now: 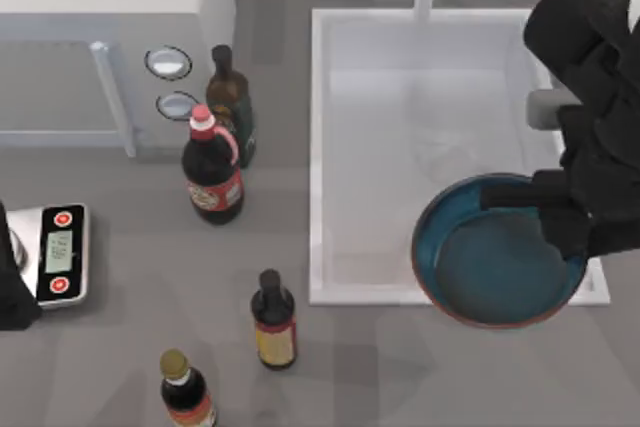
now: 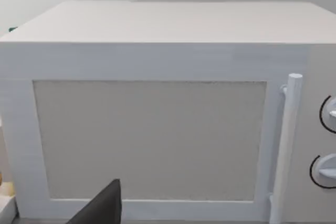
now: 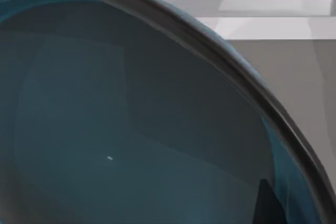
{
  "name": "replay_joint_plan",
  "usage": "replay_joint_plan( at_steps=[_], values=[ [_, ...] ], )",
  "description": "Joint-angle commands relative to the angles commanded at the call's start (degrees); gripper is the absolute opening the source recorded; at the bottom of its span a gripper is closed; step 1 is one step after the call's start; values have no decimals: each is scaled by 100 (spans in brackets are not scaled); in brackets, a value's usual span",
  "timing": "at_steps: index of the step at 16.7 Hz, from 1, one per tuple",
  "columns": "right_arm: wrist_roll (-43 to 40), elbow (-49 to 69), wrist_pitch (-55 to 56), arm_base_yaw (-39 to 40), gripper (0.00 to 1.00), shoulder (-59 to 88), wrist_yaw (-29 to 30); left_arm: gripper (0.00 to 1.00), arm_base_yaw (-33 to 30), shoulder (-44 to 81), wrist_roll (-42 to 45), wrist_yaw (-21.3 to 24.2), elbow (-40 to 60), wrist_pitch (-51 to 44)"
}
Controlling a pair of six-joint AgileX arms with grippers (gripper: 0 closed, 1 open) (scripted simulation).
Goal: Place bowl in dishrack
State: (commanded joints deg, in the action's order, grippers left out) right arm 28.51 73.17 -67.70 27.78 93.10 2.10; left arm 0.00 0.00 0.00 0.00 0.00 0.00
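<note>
1. White box-shaped microwave (image 2: pixel 157 129) with a grey door panel, a vertical white bar handle and two round dials, at the table's far left.
2. White rectangular sink basin (image 1: pixel 318 147), right of centre.
3. My right arm, black, reaching in from the right edge; my right gripper (image 1: pixel 560 209) is at the far right rim of the bowl, over the sink's near right corner. I cannot tell how its fingers stand.
4. Large round shallow bowl (image 1: pixel 495 267), glossy teal-blue inside with a reddish-brown rim, overlapping the sink's near right corner and the grey tabletop (image 1: pixel 400 367). Its inside lies close under the right wrist camera (image 3: pixel 115 129).
5. My left arm, parked at the table's left edge; one dark finger (image 2: pixel 102 208) of my left gripper faces the microwave door, and I cannot tell its state.
6. Silver kitchen scale (image 1: pixel 60 252) with red buttons, near left.
7. Dark sauce bottle with red cap and red label (image 1: pixel 212 172), just in front of a dark green bottle (image 1: pixel 230 102).
8. Small dark bottle with yellow label (image 1: pixel 273 322).
9. Small dark bottle with olive cap (image 1: pixel 185 392), at the near edge.
</note>
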Motion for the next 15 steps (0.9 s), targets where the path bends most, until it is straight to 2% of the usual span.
replay_joint_plan(
  at_steps=[3, 6, 12, 15],
  values=[
    [-29, 971, -1178, -21, 0, -176, -6, 100, 0, 0, 0, 0, 0, 0],
    [-65, 1602, -1821, -50, 0, -365, -12, 100, 0, 0, 0, 0, 0, 0],
    [-74, 1709, -1923, -40, 0, -408, -20, 100, 0, 0, 0, 0, 0, 0],
    [-254, 1628, -1590, -341, 0, -566, -240, 100, 0, 0, 0, 0, 0, 0]
  ],
)
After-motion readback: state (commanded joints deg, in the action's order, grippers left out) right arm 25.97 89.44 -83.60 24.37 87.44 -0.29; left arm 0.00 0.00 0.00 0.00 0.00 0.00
